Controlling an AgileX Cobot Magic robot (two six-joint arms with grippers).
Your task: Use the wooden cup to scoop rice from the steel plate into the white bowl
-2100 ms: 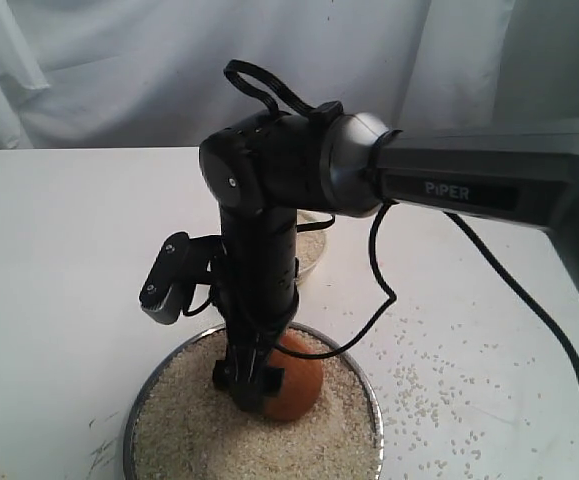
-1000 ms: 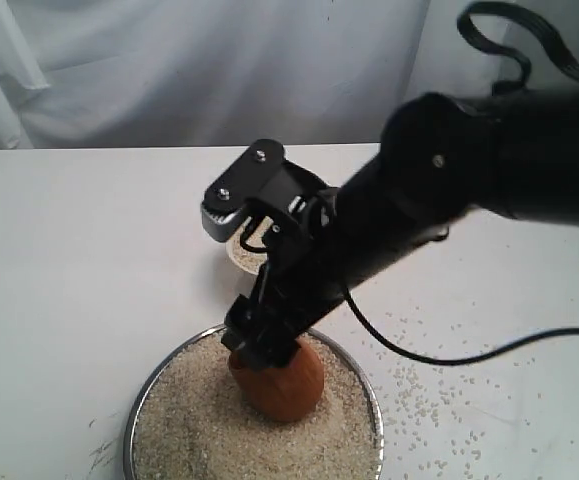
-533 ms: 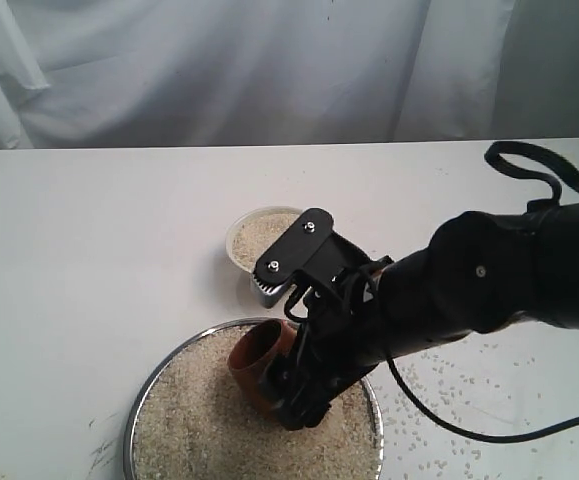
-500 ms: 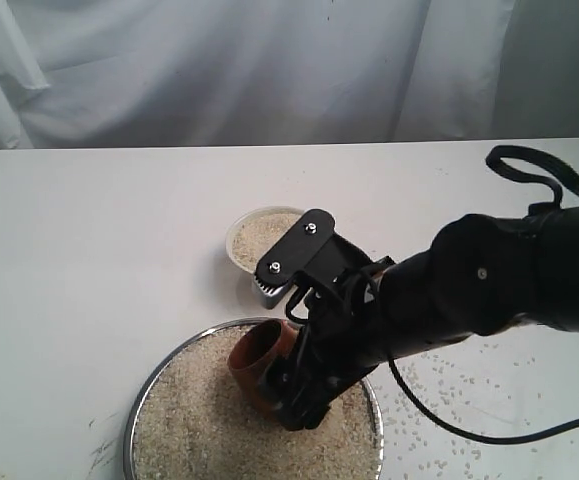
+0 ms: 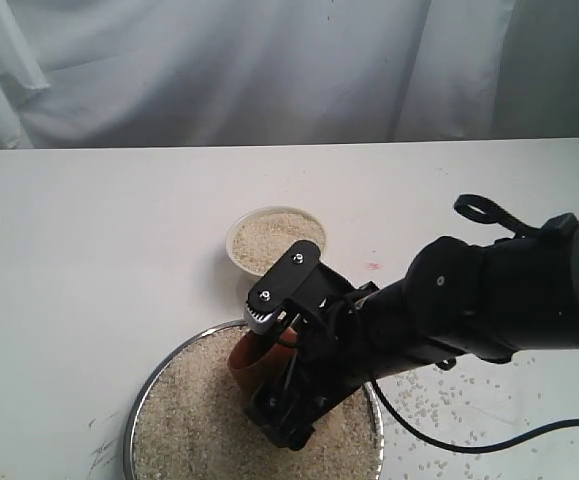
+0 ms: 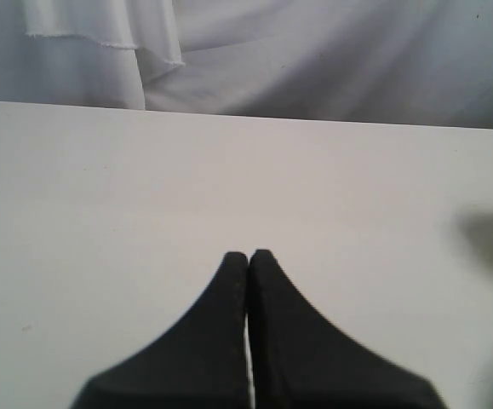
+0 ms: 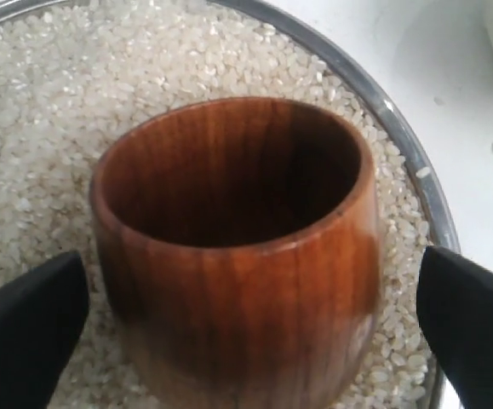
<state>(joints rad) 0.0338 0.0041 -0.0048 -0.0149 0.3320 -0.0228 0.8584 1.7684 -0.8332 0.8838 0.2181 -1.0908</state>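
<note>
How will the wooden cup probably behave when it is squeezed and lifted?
The wooden cup looks glossy and rounded, so it may slip when gripped. It seems empty, so probably light. Resting in loose rice, it might tip.

Soft, even, bright light washed the white table (image 5: 89,250) nearly flat, with faint shadows. Close up, the black fingertips (image 7: 25,315) were blurred, while the wooden cup (image 7: 237,247) carried a small glossy highlight.
</note>
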